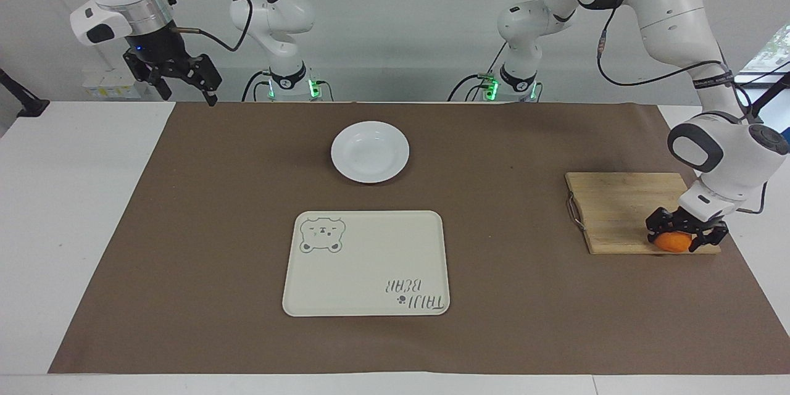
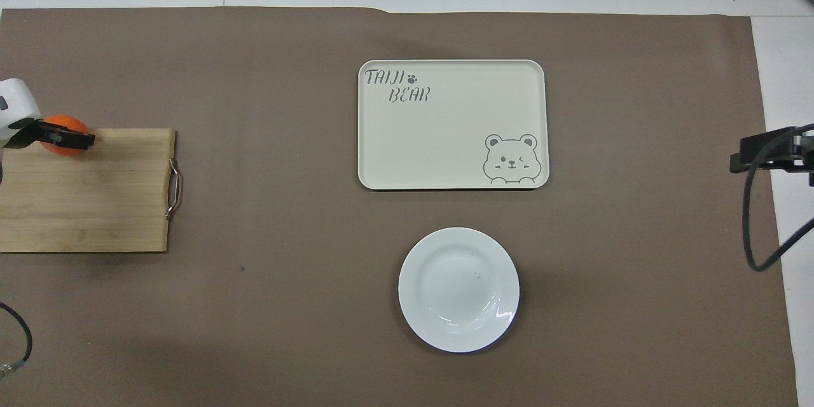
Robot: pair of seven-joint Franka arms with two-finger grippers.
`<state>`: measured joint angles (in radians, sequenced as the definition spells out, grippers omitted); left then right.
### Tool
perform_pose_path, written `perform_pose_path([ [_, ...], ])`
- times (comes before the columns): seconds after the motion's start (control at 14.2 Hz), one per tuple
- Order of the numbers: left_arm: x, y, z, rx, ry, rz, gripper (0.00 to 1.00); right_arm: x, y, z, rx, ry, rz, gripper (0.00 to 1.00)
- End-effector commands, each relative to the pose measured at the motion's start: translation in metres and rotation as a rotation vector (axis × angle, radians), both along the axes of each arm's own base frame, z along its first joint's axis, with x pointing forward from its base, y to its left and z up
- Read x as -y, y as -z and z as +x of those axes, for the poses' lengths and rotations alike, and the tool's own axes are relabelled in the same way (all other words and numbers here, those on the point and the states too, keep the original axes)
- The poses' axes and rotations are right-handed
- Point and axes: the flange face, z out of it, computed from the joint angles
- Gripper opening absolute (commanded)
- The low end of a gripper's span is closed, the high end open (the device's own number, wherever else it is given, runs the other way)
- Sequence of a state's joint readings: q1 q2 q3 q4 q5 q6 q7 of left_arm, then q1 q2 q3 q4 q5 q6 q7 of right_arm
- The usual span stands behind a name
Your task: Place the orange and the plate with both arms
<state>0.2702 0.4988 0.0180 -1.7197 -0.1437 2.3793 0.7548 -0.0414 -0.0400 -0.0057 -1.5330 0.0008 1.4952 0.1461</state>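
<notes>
Left claw [image 1: 677,236] spread, straddling orange [image 1: 673,242] on cutting board [image 1: 623,210], set to pinch | right claw [image 1: 185,83] spread, waiting | plate [image 1: 370,152] untouched

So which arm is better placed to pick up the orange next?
Left. The left gripper is already down over the orange on the cutting board, its open fingers either side of it. The right gripper waits up at the right arm's end, well away from the orange.
</notes>
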Motion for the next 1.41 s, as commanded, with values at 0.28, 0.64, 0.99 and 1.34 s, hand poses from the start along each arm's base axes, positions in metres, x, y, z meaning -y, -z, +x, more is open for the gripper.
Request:
perform_pose_path([
  [0.28,0.008,-0.033,-0.002,0.053,0.033,0.012,0.02,-0.001,0.000,-0.004,0.005,0.015,0.024,1.00],
  [0.64,0.065,-0.094,-0.006,0.030,0.095,-0.017,0.00,-0.001,0.000,-0.004,0.005,0.015,0.024,1.00],
  [0.99,0.208,-0.109,-0.002,-0.017,0.103,-0.067,0.00,-0.001,0.000,-0.004,0.005,0.015,0.024,1.00],
  [1.34,0.370,-0.112,-0.024,-0.028,0.031,-0.121,0.00,-0.001,0.000,-0.004,0.005,0.015,0.024,1.00],
])
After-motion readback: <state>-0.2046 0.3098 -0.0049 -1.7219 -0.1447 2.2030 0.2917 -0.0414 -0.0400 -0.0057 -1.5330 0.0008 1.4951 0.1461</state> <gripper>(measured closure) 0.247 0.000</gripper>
